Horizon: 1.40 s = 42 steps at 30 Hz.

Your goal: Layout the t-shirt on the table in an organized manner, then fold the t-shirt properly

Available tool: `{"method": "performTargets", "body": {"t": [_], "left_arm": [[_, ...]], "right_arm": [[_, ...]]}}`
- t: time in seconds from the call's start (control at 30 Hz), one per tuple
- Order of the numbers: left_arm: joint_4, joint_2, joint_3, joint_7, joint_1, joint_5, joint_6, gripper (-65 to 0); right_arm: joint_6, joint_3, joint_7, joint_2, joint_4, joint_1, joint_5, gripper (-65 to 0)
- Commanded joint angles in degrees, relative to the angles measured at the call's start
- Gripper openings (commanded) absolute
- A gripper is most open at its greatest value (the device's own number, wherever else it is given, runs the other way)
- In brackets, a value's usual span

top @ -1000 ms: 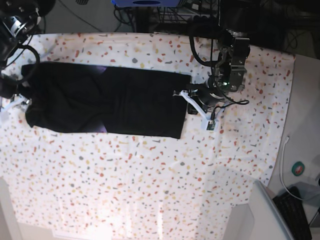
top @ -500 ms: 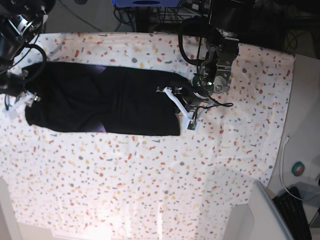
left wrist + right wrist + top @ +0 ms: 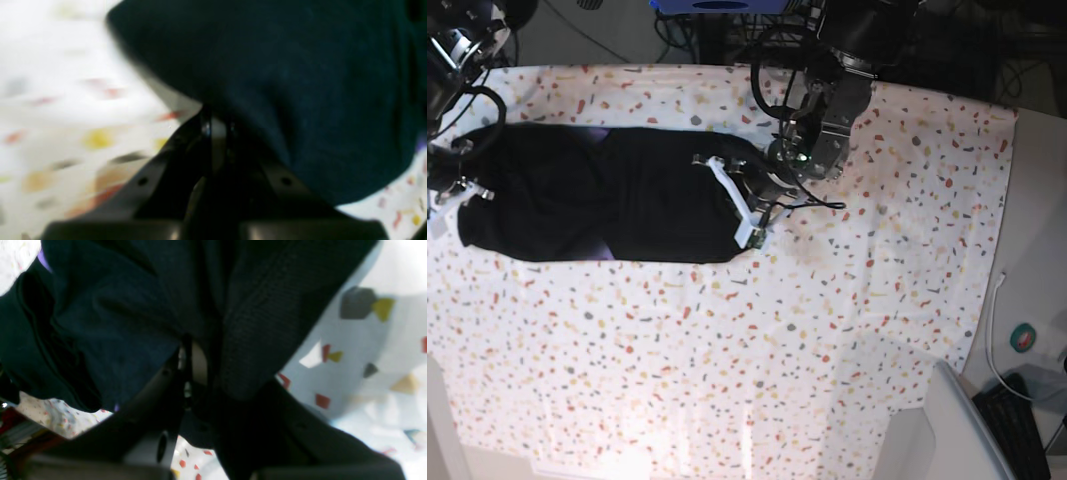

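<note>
The black t-shirt (image 3: 597, 205) is seen in the base view as a long, narrow band lying across the far part of the speckled table (image 3: 827, 350), its long axis running from that view's left to its right, roughly parallel to the table's far edge. A sliver of purple print shows at its upper edge and another at its lower edge.

The band's end on that view's right is held by the left gripper (image 3: 739, 205), whose white finger lies along the cloth edge. In the left wrist view the jaws are seen closed together, with the dark fabric (image 3: 283, 83) bunched right at their tips; the flecked table cover (image 3: 66, 133) appears blurred beside it.

The opposite end is held by the right gripper (image 3: 457, 195) at the table's edge on the base view's left. In the right wrist view the jaws are seen nearly closed on gathered folds of the shirt (image 3: 116, 323), which drape over both fingers (image 3: 247, 340), and a small purple patch shows at the top left. The table cover (image 3: 367, 356) is visible beyond the cloth.
</note>
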Motion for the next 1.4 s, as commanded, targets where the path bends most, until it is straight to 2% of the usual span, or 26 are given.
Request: {"method": "performTargets", "body": {"t": [0.0,0.27,0.33,0.5,0.63,0.87,1.03,1.27,1.37], "left_arm": [[-0.3,0.6,0.4,1.6,-0.3,0.0,-0.1,-65.0],[-1.1,2.6,0.5,1.6,-2.2,0.4,-0.1,-65.0],[-1.8,2.6,0.8,1.7,-3.4,0.0,-0.1,-65.0],[-3.4,3.1,0.9,1.7,-4.7,0.0,-0.1,-65.0],[-3.1,3.3,0.9,1.7,-4.8,0.0,-0.1,-65.0],[-3.1,3.1,0.6,1.7,-4.8,0.4,-0.1,-65.0],[-2.8,3.0,0.4,1.7,-4.8,0.6,-0.1,-65.0],[-2.8,2.8,0.2,1.7,-5.1,0.6,-0.1,-65.0],[-2.8,2.2,0.1,1.7,-5.1,0.6,-0.1,-65.0]], "right_arm": [[0.1,-0.1,0.7,1.4,3.5,-0.1,1.2,-65.0],[-0.5,-16.2,1.3,0.2,29.6,-9.3,1.4,-65.0],[-3.4,-19.7,1.3,-0.3,36.2,-11.3,1.4,-65.0],[-13.7,-26.9,0.8,-1.1,48.1,-14.8,1.4,-65.0],[-20.3,-34.4,1.2,-1.8,50.3,-15.8,1.4,-65.0],[-29.4,-46.0,1.3,-3.4,51.8,-14.8,1.4,-65.0],[-32.7,-52.8,1.3,-3.9,51.8,-13.8,1.4,-65.0],[-40.0,-59.2,1.3,-4.6,51.7,-11.6,1.4,-65.0],[-40.8,-61.9,1.3,-4.7,51.6,-10.9,1.4,-65.0]]}}
